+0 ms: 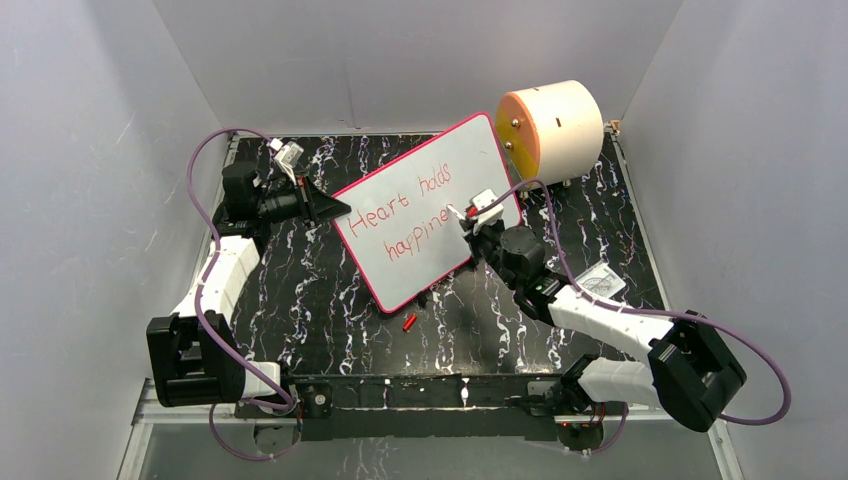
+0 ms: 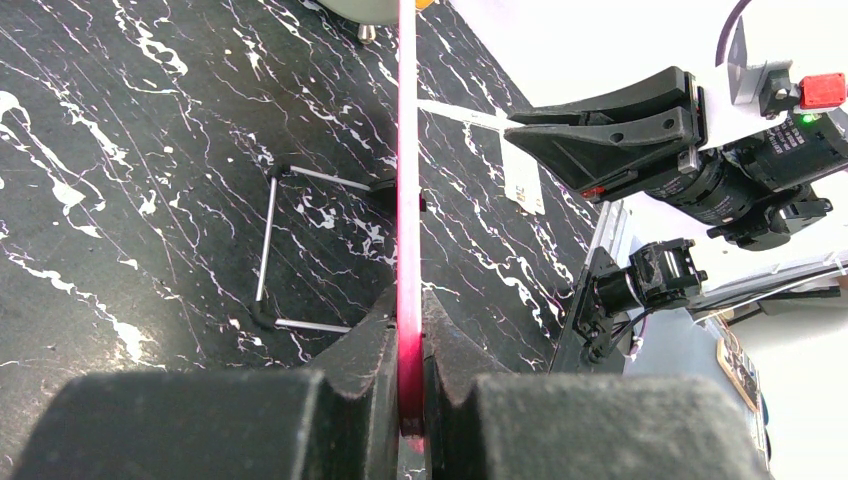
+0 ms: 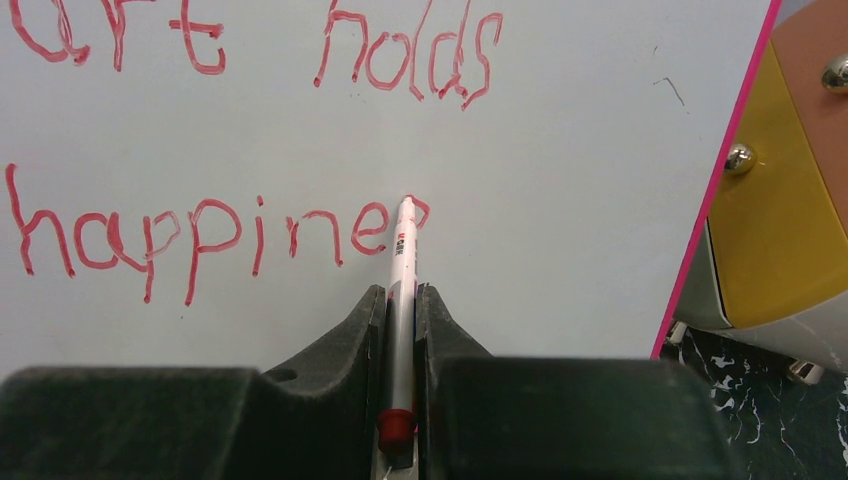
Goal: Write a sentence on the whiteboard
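The whiteboard [image 1: 470, 160], white with a pink-red rim, stands tilted over the black marbled table. My left gripper [image 1: 335, 208] is shut on its left edge; in the left wrist view the rim [image 2: 408, 150] runs edge-on between the jaws of that gripper [image 2: 408, 320]. The sentence [image 1: 405, 225] in red reads "Heart holds" above "happine" [image 3: 200, 235]. My right gripper [image 3: 402, 295] is shut on a white marker [image 3: 402, 260] with a red end. The marker's tip touches the board just right of the last letter.
A cream cylinder with an orange face [image 1: 555, 125] stands at the back right, close to the board's far corner [image 3: 770, 220]. A small red cap [image 1: 409, 322] lies on the table below the board. A thin wire stand [image 2: 270, 250] lies behind the board. Grey walls enclose the table.
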